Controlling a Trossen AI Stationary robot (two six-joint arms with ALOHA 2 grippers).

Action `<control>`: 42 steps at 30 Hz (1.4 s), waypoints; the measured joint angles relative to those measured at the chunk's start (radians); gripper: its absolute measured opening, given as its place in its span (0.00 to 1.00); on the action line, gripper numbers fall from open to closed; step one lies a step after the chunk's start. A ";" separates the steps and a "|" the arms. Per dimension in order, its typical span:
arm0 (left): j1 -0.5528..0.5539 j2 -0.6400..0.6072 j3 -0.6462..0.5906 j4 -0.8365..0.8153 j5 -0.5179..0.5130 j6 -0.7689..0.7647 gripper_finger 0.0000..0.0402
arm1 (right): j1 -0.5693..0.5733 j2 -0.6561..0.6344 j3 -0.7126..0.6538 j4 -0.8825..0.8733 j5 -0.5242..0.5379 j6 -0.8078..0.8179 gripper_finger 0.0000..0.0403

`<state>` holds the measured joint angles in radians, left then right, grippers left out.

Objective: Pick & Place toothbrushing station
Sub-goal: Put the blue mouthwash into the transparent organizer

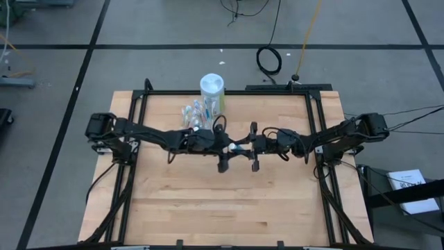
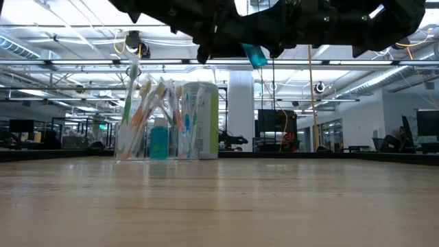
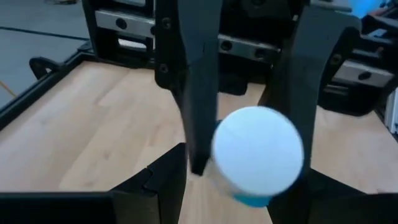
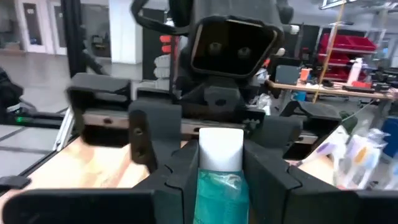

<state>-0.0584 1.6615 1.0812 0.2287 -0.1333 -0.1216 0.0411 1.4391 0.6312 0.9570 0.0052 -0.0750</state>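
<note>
Above the middle of the table (image 1: 229, 201), held well clear of the wood, a small teal mouthwash bottle (image 4: 219, 180) lies between the two grippers, which meet nose to nose there. In the right wrist view its teal body sits between the right gripper (image 4: 219, 186)'s two dark fingers, which are clamped against its sides, and its white cap end points away toward the facing left arm. In the left wrist view the round white cap (image 3: 258, 149) faces that camera end-on between the left gripper (image 3: 249, 155)'s fingers, which stand spread wide; one finger is just beside the cap, but whether either touches it I cannot tell. The bottle's long axis therefore runs at a slant along the line joining the two grippers, cap higher and toward the left arm, base toward the right. From above only a pale speck of the bottle (image 1: 237, 147) shows between the dark fingers; from table height a bit of teal (image 2: 254, 55) hangs under the dark arms. The bottle is short, glossy teal-green with a white cap. Near the table's far edge, well apart, stands the clear plastic cup (image 2: 154, 144) holding upright pastel toothbrushes (image 2: 147, 103) and another teal bottle, with a white-capped canister (image 1: 213, 94) with a green label just beside it.
</note>
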 joint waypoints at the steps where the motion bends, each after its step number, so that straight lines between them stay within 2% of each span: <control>1: 0.003 0.003 0.008 -0.001 0.001 0.000 0.47 | -0.002 -0.001 0.000 0.001 0.001 0.001 0.24; 6: 0.015 0.004 0.011 -0.012 -0.003 -0.019 0.44 | -0.007 -0.002 0.000 0.002 0.049 -0.026 0.24; 11: 0.024 0.004 0.011 -0.022 -0.007 -0.038 0.30 | -0.010 -0.002 0.000 -0.013 0.055 -0.048 0.26; 15: 0.033 0.003 0.011 -0.038 -0.006 -0.050 0.21 | -0.016 -0.002 0.000 -0.021 0.061 -0.035 0.32; 21: 0.057 -0.043 0.012 -0.192 -0.007 -0.072 0.21 | -0.036 -0.008 -0.001 -0.098 0.055 -0.038 0.43; 24: 0.066 -0.089 0.015 -0.308 -0.068 -0.095 0.23 | -0.049 -0.025 -0.001 -0.125 0.067 -0.016 0.48; 29: 0.080 -0.171 0.014 -0.571 -0.243 -0.154 0.23 | -0.048 -0.055 -0.001 -0.220 0.152 -0.019 0.54; 33: 0.103 -0.188 -0.009 -0.719 -0.367 -0.319 0.23 | -0.049 -0.065 -0.002 -0.253 0.153 -0.019 0.54; 35: 0.116 -0.176 -0.041 -0.692 -0.427 -0.398 0.23 | -0.049 -0.065 -0.002 -0.245 0.152 -0.019 0.54; 39: 0.141 -0.148 -0.091 -0.633 -0.436 -0.491 0.23 | -0.049 -0.065 -0.002 -0.244 0.151 -0.019 0.54; 42: 0.153 -0.123 -0.100 -0.651 -0.440 -0.546 0.23 | -0.049 -0.065 -0.002 -0.244 0.152 -0.019 0.54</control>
<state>0.0943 1.5383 0.9810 -0.4220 -0.5736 -0.6678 -0.0078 1.3739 0.6292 0.7128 0.1567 -0.0943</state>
